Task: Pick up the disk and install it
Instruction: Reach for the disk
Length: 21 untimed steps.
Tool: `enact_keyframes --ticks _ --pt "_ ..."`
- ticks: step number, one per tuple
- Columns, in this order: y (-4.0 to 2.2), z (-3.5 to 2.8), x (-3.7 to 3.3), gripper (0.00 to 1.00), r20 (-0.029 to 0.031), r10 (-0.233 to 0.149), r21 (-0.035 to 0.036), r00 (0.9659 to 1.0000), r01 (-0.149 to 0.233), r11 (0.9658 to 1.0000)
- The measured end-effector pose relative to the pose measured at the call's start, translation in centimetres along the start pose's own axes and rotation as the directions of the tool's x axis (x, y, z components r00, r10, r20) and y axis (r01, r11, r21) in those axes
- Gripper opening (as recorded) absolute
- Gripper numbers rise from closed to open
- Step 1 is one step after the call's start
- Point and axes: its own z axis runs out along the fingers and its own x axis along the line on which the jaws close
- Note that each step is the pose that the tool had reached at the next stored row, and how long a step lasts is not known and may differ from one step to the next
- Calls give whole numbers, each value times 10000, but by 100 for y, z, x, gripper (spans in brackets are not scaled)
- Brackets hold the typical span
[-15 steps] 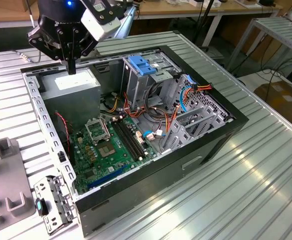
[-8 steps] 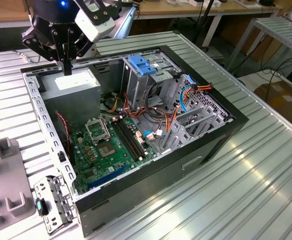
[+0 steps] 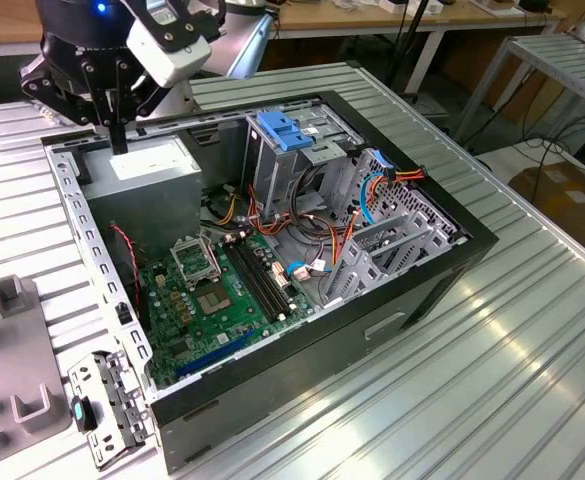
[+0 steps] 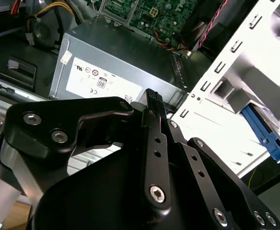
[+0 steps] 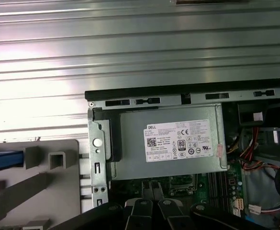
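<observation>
My gripper [image 3: 119, 138] hangs over the back corner of the open computer case [image 3: 412, 290], on the exterior view's left. Its black fingers are shut with nothing between them, and their tips [image 5: 151, 186] sit just above the grey power supply box [image 5: 173, 143] with the white sticker. Of the disk I see only a blue side rail [image 4: 262, 127] with a sliver of silver metal beside it, lying outside the case on a grey holder [image 5: 58, 191]. The same blue rail [image 5: 3, 161] shows in the first wrist view. The gripper [image 4: 151, 96] is well apart from the disk.
Inside the case lie a green motherboard [image 3: 212, 295], coloured cables [image 3: 372, 185] and a grey drive cage with a blue plastic latch [image 3: 287, 130]. A loose metal bracket [image 3: 107, 400] lies by the case's near corner. Ribbed metal table [image 3: 492, 370] surrounds the case.
</observation>
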Motion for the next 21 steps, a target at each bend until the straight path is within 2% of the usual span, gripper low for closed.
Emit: enact_keyframes --ticks 21 --pt "-16 -4 208 11 -6 0 0 10000 0 10000"
